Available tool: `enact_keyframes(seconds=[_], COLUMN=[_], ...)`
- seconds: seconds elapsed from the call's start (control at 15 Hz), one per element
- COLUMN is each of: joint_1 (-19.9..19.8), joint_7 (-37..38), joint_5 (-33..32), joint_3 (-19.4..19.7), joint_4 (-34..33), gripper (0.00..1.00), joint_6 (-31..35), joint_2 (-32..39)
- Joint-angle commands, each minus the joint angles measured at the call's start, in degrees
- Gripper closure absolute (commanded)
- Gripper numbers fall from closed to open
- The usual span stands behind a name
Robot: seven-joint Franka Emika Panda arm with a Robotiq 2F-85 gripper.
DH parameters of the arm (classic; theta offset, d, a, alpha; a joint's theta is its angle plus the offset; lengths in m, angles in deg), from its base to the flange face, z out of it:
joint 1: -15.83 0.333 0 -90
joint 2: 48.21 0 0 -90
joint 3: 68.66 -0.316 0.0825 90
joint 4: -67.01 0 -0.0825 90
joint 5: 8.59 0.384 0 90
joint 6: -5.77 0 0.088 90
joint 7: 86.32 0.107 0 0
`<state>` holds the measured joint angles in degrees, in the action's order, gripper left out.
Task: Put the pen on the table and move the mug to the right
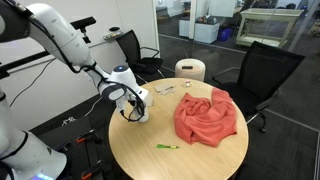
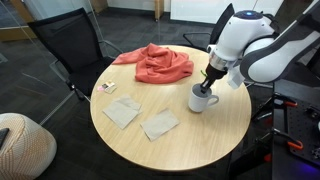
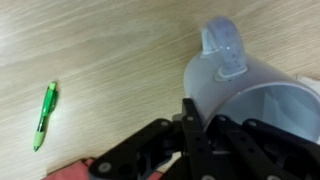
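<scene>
I have the fingers (image 3: 190, 120) clenched on the wall of the white-grey mug (image 2: 203, 98), and they come down onto its rim from above. In the wrist view, the dark linkage sits right at the lip beside the open mouth, with the handle (image 3: 222, 45) pointing away from it. I cannot tell from these pictures whether the mug's base touches the bench (image 2: 190, 140) or is just off it.

Taking the red cloth (image 1: 208, 118) as my landmark, the mug (image 1: 140, 108) stands upright well apart from it, at the rim of the bench nearest the white arm (image 1: 70, 45). The cloth lies crumpled in a heap on the light wood top.

The green pen (image 1: 167, 147) lies flat on the bare wood just off the cloth's near edge in an exterior view. It touches neither the cloth nor the mug. In the wrist view, the pen (image 3: 45, 113) is well clear of the mug (image 3: 250, 100), and a red scrap of the cloth (image 3: 70, 172) shows at the bottom edge near its lower end.

In an exterior view, two grey napkins (image 2: 122, 113) lie flat on the camera side of the cloth (image 2: 155, 63), apart from it. A cream cylinder (image 1: 190, 69) stands beyond the cloth, behind the bench.
</scene>
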<state>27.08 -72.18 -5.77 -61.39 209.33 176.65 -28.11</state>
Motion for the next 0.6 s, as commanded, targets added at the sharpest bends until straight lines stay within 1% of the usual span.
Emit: enact_keyframes(seconds=[0.0,0.53], joint_1=[1.37,1.89], joint_7=[2.43,2.7], joint_5=[-1.51,-1.78], joint_3=[1.39,2.32], joint_4=[0.93,-0.09], gripper=[0.97,0.97], joint_6=[-0.09,-0.95], joint_2=[-2.01,-0.61])
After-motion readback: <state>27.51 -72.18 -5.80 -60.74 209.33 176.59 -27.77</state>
